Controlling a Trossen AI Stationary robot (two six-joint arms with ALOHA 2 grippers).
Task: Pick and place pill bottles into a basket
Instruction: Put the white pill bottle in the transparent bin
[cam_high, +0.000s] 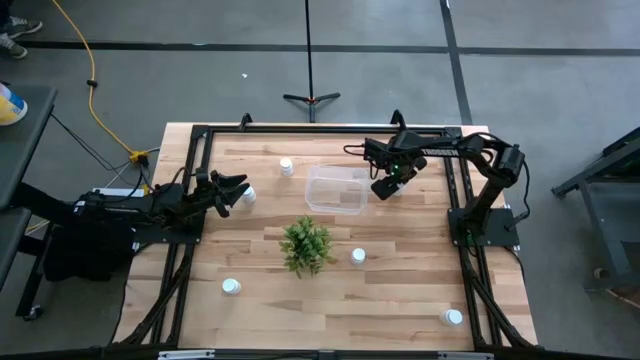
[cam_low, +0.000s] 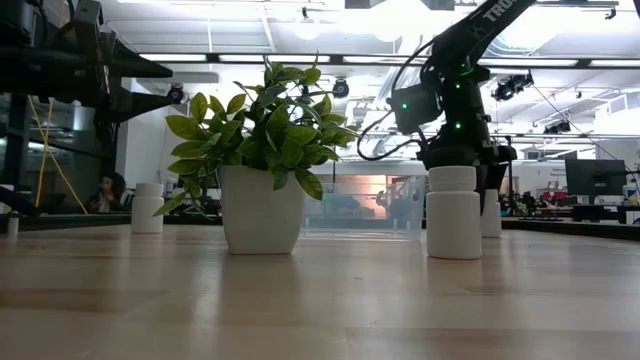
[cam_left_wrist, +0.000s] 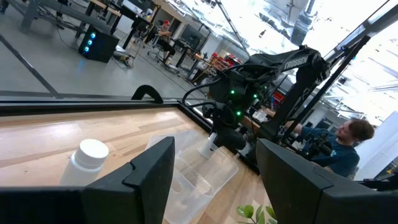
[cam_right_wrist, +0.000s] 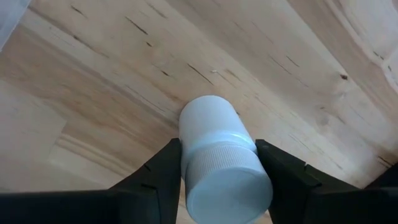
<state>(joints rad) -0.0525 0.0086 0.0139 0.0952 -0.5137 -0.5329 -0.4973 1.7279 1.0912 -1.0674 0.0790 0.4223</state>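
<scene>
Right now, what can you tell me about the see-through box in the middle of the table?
The clear bin is a see-through plastic rectangle with rounded corners and an open top. It sits flat on the wooden table, just behind the green plant. I can see no bottles inside it. A white pill bottle stands off its left corner, and the right gripper hovers just off its right end.

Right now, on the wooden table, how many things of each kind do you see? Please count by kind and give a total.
Small white cylindrical pill bottles: 6
Clear rectangular plastic bin: 1
Green leafy plant in a white pot: 1
Total: 8
</scene>
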